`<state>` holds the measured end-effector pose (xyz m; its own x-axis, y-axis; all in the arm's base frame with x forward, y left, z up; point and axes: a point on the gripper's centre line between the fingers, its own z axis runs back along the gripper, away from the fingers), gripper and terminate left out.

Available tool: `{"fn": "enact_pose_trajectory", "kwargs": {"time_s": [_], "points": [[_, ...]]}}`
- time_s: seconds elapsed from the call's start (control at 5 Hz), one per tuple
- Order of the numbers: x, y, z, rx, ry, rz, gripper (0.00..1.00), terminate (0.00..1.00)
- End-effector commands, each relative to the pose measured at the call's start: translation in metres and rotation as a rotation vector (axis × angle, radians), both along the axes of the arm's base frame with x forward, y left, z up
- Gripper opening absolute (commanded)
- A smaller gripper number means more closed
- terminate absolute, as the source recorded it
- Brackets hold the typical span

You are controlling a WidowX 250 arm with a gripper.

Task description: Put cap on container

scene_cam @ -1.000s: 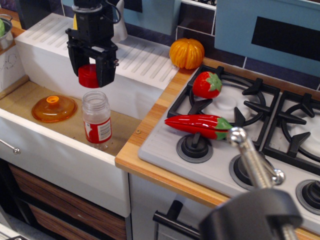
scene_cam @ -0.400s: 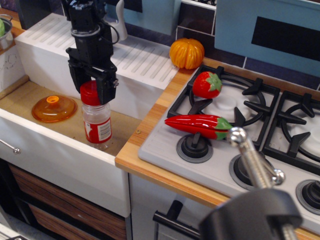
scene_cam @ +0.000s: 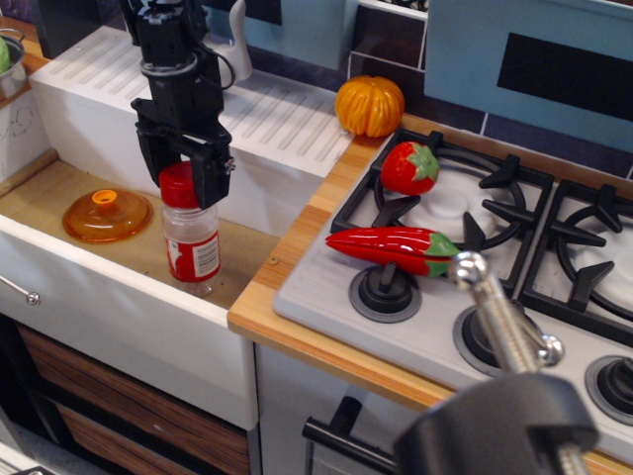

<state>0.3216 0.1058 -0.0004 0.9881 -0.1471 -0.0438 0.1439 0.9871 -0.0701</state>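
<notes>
The small red cap (scene_cam: 178, 184) sits on top of the clear jar (scene_cam: 192, 242), which stands upright in the sink with its red and white label facing front. My black gripper (scene_cam: 181, 180) comes straight down from above, and its fingers (scene_cam: 212, 170) flank the cap on both sides. The jaws look closed on the cap, at the same width as when they carried it. The jar's neck is hidden under the cap.
An orange translucent lid with a knob (scene_cam: 106, 214) lies in the sink left of the jar. The white drainboard (scene_cam: 267, 119) is behind. On the right, an orange pumpkin (scene_cam: 369, 105), a strawberry (scene_cam: 409, 167) and a red chilli (scene_cam: 394, 248) sit by the stove.
The gripper has come down with the cap from above the open jar, and the cap now rests on the jar's mouth. Almost no movement since 0.4 s ago.
</notes>
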Motion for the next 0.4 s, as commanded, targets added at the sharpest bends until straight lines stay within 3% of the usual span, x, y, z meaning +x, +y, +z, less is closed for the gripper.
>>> {"fn": "enact_pose_trajectory", "kwargs": {"time_s": [0.0,0.2], "points": [[0.0013,0.0011,0.0039,0.005,0.027,0.023,1.00,0.00],[0.0013,0.0011,0.0039,0.005,0.027,0.023,1.00,1.00]]}}
